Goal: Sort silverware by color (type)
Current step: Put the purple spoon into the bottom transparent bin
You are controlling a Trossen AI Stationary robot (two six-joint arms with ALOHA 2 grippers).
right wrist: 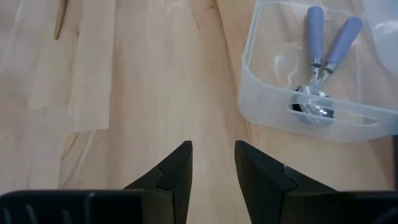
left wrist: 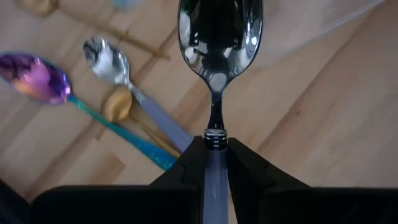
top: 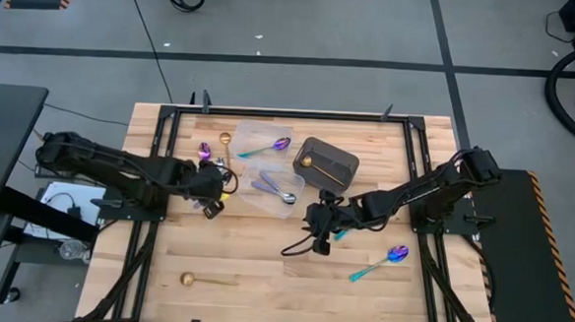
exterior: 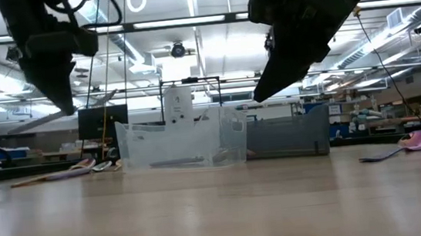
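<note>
Left fingers (left wrist: pixel 214 163) clamped on lavender-handled spoon (left wrist: pixel 219 43), right fingers (right wrist: pixel 213 165) apart, wooden table (top: pixel 262 268), workshop behind.

Grey floor (top: pixel 324 25) crossed by dark tape lines (top: pixel 273 60); long ceiling strip lights (exterior: pixel 186 21); cluttered workbenches (exterior: pixel 397 121) behind.

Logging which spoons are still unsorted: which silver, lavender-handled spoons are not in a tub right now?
The silver spoon clamped by its lavender handle in the left gripper, above the table. One more lies on the table; two other lavender-handled spoons lie in the clear tub.
</note>
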